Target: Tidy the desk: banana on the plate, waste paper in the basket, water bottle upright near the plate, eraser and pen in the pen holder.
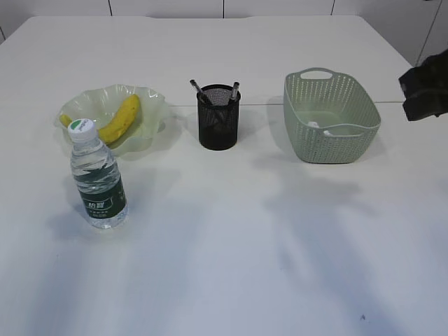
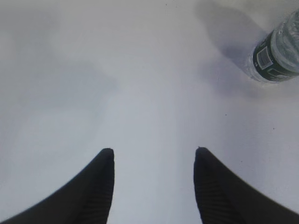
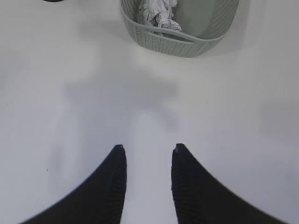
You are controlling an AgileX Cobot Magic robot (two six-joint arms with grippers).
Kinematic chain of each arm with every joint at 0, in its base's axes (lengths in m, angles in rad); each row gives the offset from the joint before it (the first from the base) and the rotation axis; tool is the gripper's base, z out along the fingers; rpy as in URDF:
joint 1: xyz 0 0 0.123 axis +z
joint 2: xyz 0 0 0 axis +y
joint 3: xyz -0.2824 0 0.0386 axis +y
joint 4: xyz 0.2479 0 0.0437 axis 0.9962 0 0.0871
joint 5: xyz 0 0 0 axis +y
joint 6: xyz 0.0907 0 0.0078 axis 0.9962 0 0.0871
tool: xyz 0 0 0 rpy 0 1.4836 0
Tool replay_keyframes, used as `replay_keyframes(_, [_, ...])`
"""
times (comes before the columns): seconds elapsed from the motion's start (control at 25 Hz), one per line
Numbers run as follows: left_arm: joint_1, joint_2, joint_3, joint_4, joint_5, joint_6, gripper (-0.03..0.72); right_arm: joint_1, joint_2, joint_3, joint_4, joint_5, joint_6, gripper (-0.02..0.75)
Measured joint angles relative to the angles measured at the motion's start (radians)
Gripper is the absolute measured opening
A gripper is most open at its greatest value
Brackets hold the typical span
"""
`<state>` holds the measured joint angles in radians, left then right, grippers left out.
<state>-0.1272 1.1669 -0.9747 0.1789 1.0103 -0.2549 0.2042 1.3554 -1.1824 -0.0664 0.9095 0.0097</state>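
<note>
The banana [image 1: 120, 117] lies in the pale-green wavy plate [image 1: 150, 96] at the left. The water bottle [image 1: 98, 178] stands upright in front of the plate; its lower part shows in the left wrist view [image 2: 276, 50]. The black mesh pen holder [image 1: 218, 119] holds two pens [image 1: 199, 91]. The eraser is hidden. The waste paper [image 3: 159, 13] lies in the sage-green basket [image 1: 332, 115], which also shows in the right wrist view [image 3: 187, 44]. My left gripper [image 2: 154, 150] is open and empty above bare desk. My right gripper [image 3: 147, 147] is open and empty in front of the basket.
A dark part of the right arm [image 1: 425, 87] shows at the right edge of the exterior view, beside the basket. The white desk [image 1: 231, 252] stretches in front of all the objects.
</note>
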Motion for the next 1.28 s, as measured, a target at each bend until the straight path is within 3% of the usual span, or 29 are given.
replay_keyframes(0.28, [0.0, 0.0, 0.0, 0.0, -0.002, -0.024, 0.442, 0.0, -0.076, 0.049, -0.06, 0.025, 0.0, 0.25])
replay_keyframes(0.84, [0.0, -0.189, 0.0, 0.052, 0.073, -0.105, 0.451, 0.0, -0.27, 0.228, -0.095, -0.009, -0.002, 0.25])
replay_keyframes(1.28, [0.0, -0.341, 0.0, 0.061, 0.116, -0.109, 0.447, 0.0, -0.416, 0.234, -0.091, 0.024, 0.016, 0.25])
